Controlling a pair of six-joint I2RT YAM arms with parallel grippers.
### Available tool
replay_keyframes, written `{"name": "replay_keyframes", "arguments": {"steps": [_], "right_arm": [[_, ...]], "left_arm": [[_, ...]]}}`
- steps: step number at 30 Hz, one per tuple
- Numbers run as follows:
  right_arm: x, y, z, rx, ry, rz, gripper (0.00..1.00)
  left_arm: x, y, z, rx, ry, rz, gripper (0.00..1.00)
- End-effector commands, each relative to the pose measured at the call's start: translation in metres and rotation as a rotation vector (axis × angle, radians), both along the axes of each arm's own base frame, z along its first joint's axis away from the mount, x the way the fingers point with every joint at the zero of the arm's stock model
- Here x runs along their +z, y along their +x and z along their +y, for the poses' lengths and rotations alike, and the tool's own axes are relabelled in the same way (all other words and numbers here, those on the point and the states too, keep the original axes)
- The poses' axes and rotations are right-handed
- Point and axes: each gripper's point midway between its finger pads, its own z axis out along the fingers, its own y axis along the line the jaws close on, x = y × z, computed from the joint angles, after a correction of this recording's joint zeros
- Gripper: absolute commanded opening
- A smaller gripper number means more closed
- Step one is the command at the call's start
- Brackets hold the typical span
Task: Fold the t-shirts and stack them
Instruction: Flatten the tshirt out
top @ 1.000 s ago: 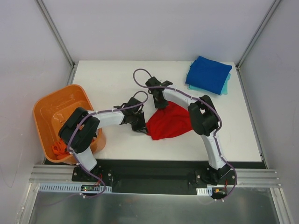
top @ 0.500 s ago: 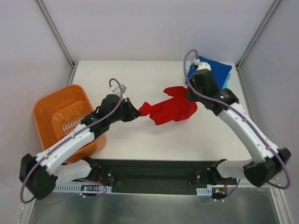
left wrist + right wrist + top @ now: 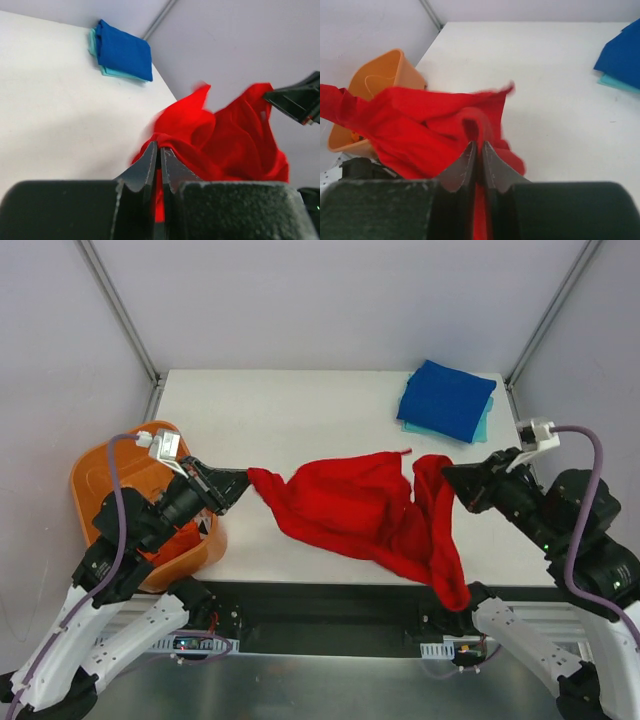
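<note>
**Red shirt stretched between both arms**

Red cloth fills the middle of the scene: one red shirt (image 3: 350, 505) hangs spread between the two arms, over the near half of the tabletop (image 3: 300, 410). The left jaws are pinched tight on its left corner, and the right jaws are all but closed with red cloth caught between them at its right side. The shirt sags in the middle. Whether it touches the tabletop I cannot tell.

Three shirts show outside the basket. One blue shirt (image 3: 447, 398) lies folded on one teal shirt (image 3: 619, 84) in the far right corner, well apart from the red one. One orange basket (image 3: 100, 490) sits at the left edge, partly behind the left arm.

A long red fold trails from the right jaws down past the near edge. Bare white tabletop runs from the shirt to the far edge and left of the stack.
</note>
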Motion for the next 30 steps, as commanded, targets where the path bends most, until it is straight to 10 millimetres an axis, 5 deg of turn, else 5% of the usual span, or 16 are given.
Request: {"name": "replay_keyframes", "arguments": {"steps": [1,4,8,13,16,20,25,29,30], "right_arm": [[0.002,-0.002,-0.017,-0.047,-0.054,-0.036,0.11],[-0.023,0.017,-0.024,-0.132,-0.112,0.030,0.11],[-0.080,0.052,-0.030,-0.270,-0.219,0.194,0.09],[-0.143,0.097,-0.080,-0.619,-0.414,0.394,0.06],[-0.160,0.108,-0.107,-0.741,-0.424,0.469,0.06],[-0.191,0.104,-0.167,-0.962,-0.438,0.605,0.07],[-0.242,0.101,-0.199,-1.011,-0.478,0.822,0.11],[-0.263,0.118,-0.188,-0.906,-0.446,0.878,0.26],[-0.264,0.123,-0.183,-0.880,-0.432,0.875,0.47]], "left_arm": [[0.009,0.001,0.012,0.045,0.043,-0.048,0.00],[-0.011,0.016,0.008,0.077,0.066,0.015,0.00],[-0.067,0.048,0.004,0.171,0.158,0.162,0.00],[-0.122,0.084,0.025,0.384,0.298,0.301,0.00],[-0.124,0.090,0.043,0.489,0.336,0.312,0.00],[-0.122,0.085,0.084,0.672,0.360,0.307,0.00],[-0.145,0.070,0.099,0.703,0.359,0.334,0.00],[-0.165,0.064,0.085,0.617,0.380,0.378,0.00],[-0.171,0.064,0.081,0.600,0.386,0.396,0.00]]}}
